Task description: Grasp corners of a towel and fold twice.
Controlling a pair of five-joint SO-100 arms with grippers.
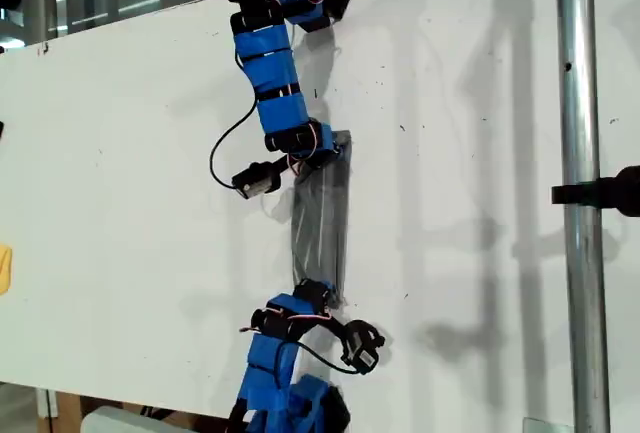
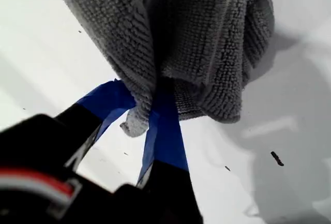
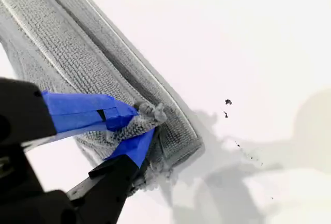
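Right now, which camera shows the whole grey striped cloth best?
The exterior view: the grey striped microfibre towel appears end to end, stretched between both arms. The first wrist view shows one bunched, pinched end; the second shows another pinched corner and flat stripes.

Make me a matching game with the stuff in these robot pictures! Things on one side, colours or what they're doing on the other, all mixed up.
Things:
1. towel
2. table
3. my first gripper
4. pole

Descriptions:
A. white, flat, with small dark specks
B. shiny metal, at the exterior view's right
C. grey, stretched between two arms
D. blue-taped jaws pinching a bunched cloth corner

Pairs: 1-C, 2-A, 3-D, 4-B
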